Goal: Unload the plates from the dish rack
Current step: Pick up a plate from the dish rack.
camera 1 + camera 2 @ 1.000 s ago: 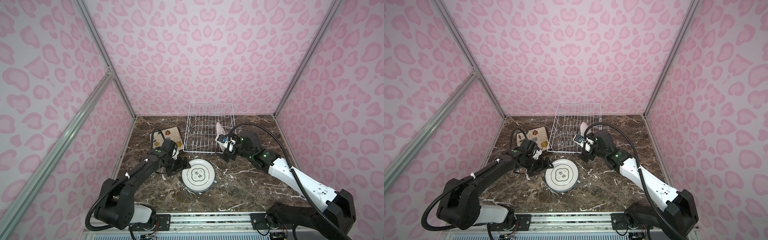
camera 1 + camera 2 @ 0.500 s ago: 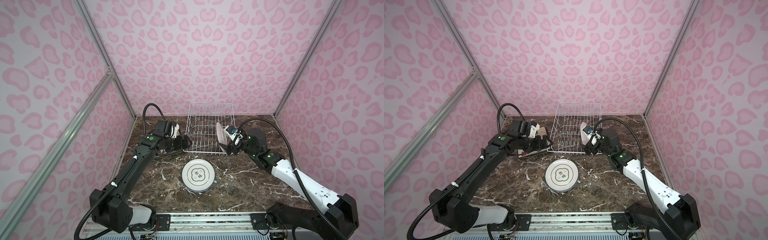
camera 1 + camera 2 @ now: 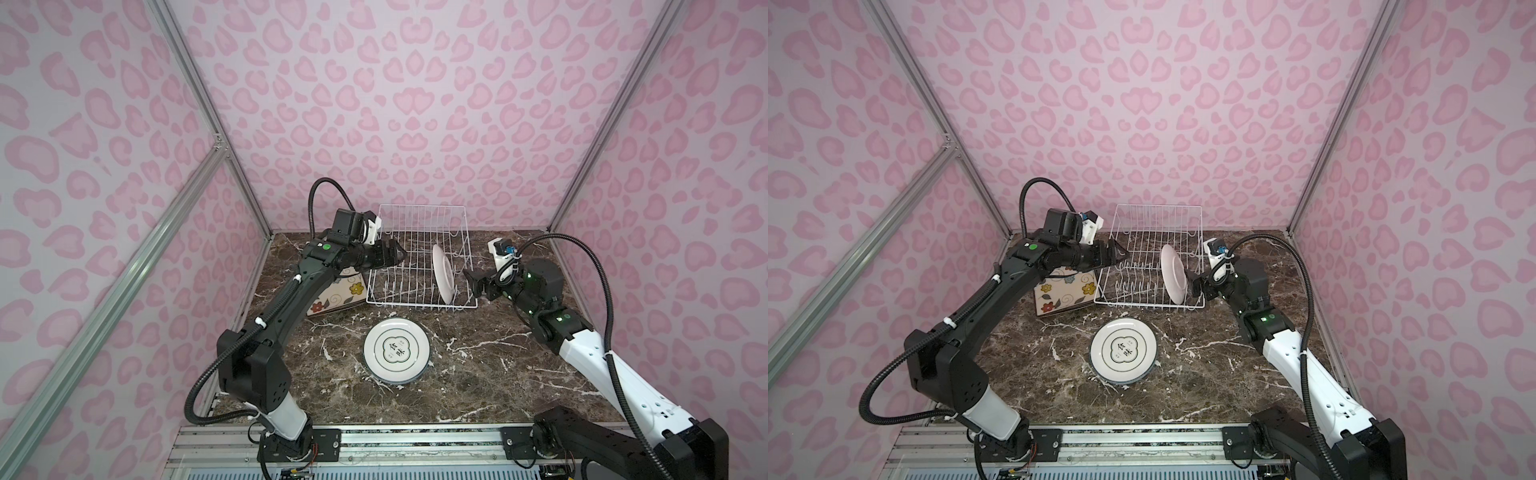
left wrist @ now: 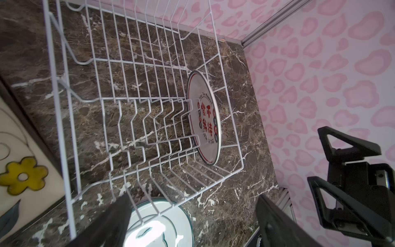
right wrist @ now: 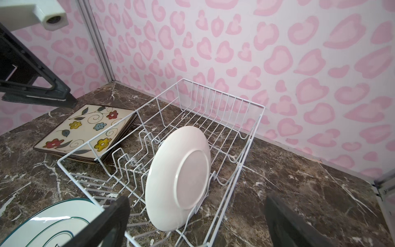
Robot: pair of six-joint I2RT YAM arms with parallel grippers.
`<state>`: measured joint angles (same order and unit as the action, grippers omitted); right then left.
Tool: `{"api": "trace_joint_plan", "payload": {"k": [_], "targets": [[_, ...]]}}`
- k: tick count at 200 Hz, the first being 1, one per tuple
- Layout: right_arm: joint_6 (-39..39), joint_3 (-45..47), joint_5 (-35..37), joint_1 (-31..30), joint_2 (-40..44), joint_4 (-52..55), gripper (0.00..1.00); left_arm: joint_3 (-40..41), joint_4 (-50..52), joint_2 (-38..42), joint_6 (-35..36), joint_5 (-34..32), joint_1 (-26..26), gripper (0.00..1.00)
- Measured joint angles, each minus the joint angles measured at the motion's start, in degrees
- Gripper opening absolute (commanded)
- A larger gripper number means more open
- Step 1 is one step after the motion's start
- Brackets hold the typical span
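right gripper (image 3: 474,283): fingers (image 5: 111,220) spread wide, nothing between them. left gripper (image 3: 395,254): also spread wide and empty, hovering over the far end of the dish rack (image 3: 415,305) from the right fingers.

one round plate (image 3: 443,274) stands on edge in the tines, plain back toward the right fingers and printed face toward the left ones. it is just ahead of the right fingers, apart from them, with the rack's end wall between. it leans slightly away from them at the top.

a stack of round plates (image 3: 397,351) lies flat on the table (image 3: 478,374) below and to the side of the right fingers. the square plates (image 3: 340,293) lie under the left arm, outside the rack.

step in hand, as judged: left arm takes the one plate left in the rack.
- drop one finger on each face of the upper rim.
- match the wrist to the plate's lean so the pads meet it flat.
- lift straight up along the tines before swinging; a sideways pull could drag the light rack.
- glazed rim looks slippery, so bite deep.
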<state>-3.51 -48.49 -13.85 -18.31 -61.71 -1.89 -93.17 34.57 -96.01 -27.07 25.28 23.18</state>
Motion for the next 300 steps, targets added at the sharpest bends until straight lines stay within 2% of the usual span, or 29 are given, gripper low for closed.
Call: {"api": "trace_joint_plan", "payload": {"k": [52,98,199,300], "targets": [[3.5,3.82,1.51,1.86,3.15,-0.39,0.99,-11.26,-1.86,-11.91,-0.81,1.9,2.8,0.89],[4.66,4.02,3.34,2.95,3.34,-0.37,0.99,-16.7,-1.84,-19.65,-1.49,3.32,6.27,0.84],[6.05,3.93,6.29,3.58,1.84,-0.17,0.99,-19.12,-1.27,-26.8,-3.56,-1.31,12.15,0.69],[5.4,3.58,6.51,3.67,0.26,-0.35,0.99,-24.83,-0.74,-32.26,-3.69,-7.3,13.46,0.48]]}}
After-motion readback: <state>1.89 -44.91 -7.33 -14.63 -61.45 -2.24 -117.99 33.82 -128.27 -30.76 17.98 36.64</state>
